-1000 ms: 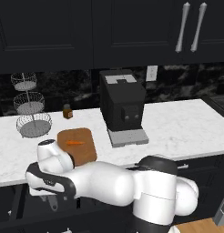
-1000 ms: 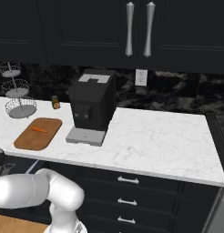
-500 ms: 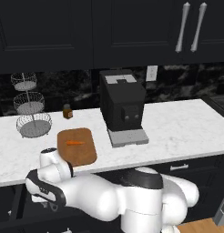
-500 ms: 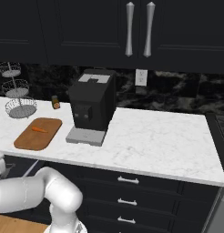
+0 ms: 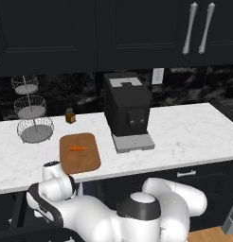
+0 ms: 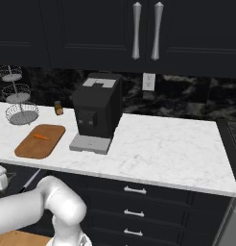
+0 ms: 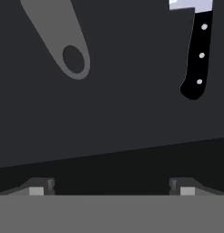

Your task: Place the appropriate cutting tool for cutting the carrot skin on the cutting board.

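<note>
In the hand view, the grey metal peeler with the rounded, holed handle (image 7: 57, 38) is lying in the upper left of the frame on a dark flat surface, its long axis slanting from the top edge down to the right, handle end pointing toward the claw (image 7: 111, 187). The claw's fingertips (image 7: 38, 186) are standing wide apart, gripping nothing. The black-handled riveted knife (image 7: 198, 54) is lying in the upper right. The brown wooden cutting board (image 5: 80, 158) is carrying the small orange carrot (image 5: 78, 148).

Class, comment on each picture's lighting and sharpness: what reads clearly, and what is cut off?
Left base view: even light, the carrot crisp on the cutting board. Right base view: dark cabinets, pale counter. Hand view: flat, dim; the cutting tool and knife cropped at the top.
</note>
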You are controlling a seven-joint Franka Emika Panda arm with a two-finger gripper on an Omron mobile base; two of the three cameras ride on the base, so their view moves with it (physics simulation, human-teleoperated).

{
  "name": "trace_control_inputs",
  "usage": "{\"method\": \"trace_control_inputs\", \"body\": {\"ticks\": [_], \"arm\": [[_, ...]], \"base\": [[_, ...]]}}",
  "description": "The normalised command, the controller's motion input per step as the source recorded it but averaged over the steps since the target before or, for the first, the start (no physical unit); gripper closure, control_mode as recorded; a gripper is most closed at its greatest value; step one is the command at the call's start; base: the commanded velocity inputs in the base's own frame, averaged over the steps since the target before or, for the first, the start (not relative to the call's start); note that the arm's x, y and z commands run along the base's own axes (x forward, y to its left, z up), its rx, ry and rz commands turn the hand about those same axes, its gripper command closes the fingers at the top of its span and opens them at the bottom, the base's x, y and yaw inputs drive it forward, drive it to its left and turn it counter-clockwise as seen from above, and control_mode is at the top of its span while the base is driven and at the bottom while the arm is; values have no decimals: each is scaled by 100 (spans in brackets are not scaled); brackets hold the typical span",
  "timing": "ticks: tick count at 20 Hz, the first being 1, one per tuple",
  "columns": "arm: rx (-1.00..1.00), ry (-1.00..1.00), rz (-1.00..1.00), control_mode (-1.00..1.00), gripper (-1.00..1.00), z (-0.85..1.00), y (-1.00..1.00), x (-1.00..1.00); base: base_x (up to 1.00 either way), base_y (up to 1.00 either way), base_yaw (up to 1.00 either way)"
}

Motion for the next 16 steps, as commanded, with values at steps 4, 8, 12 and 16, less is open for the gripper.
{"method": "trace_control_inputs", "body": {"ticks": [4, 8, 12, 16], "arm": [[0, 0, 1, -100, -100, -3, 0, -68], [1, 0, 0, -100, -100, 0, 0, -91], [0, 0, 0, -100, -100, 20, 0, -100], [0, -4, 0, -100, -100, 53, 0, -87]], "base": [[0, 0, 0], [0, 0, 0], [0, 0, 0], [0, 0, 0]]}}
